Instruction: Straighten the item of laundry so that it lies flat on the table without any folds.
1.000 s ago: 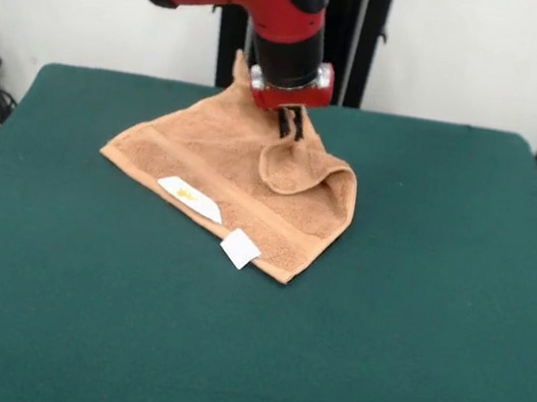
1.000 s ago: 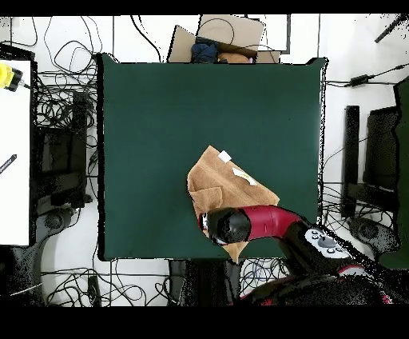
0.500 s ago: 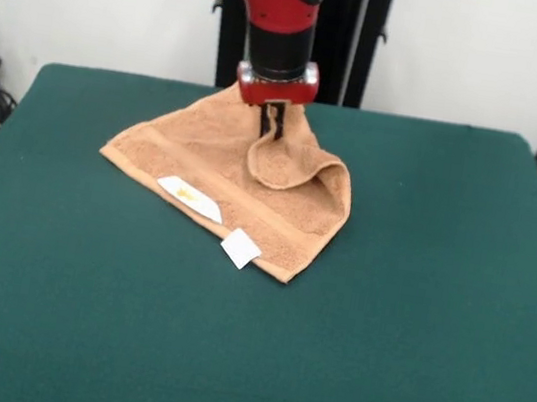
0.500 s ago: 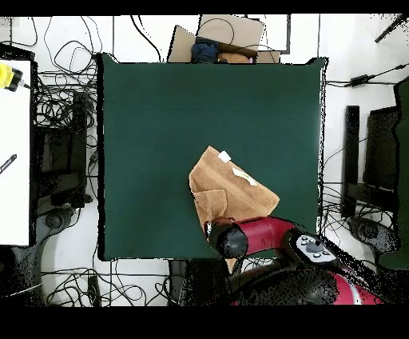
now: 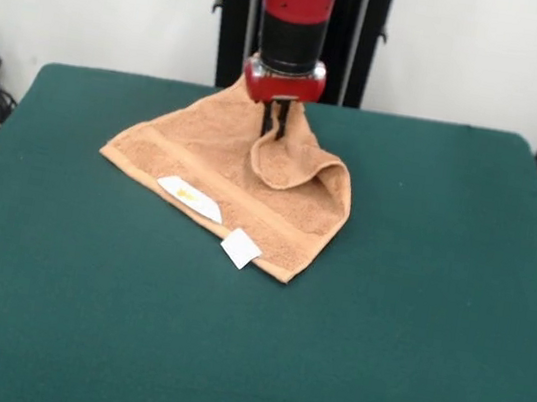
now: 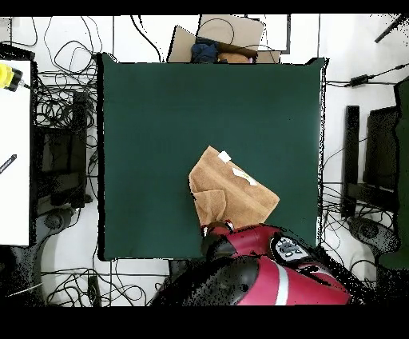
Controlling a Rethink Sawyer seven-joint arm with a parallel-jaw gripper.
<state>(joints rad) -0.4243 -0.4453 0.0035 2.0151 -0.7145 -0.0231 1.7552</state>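
Note:
The item of laundry, an orange-tan towel (image 5: 204, 161), lies on the far middle of the dark green table (image 5: 381, 329), with two white tags (image 5: 190, 197) on its near edge. One corner is folded over into a rounded flap (image 5: 289, 164). My gripper (image 5: 276, 126) hangs from the red arm over the towel's far part, shut on the top of this flap and holding it lifted. In the overhead view the towel (image 6: 232, 188) sits near the table's (image 6: 160, 120) bottom edge. There the red arm (image 6: 256, 240) covers the towel's lower edge and hides the gripper.
Green felt stretches wide in front of and beside the towel. Around the table in the overhead view lie tangled cables (image 6: 64, 104), a cardboard box (image 6: 228, 36) at the top edge and a white side table (image 6: 14, 152) at left.
The gripper has moved a little to the left with the pinched flap. The flap looks about the same, and the arm has retreated toward the base in the overhead view.

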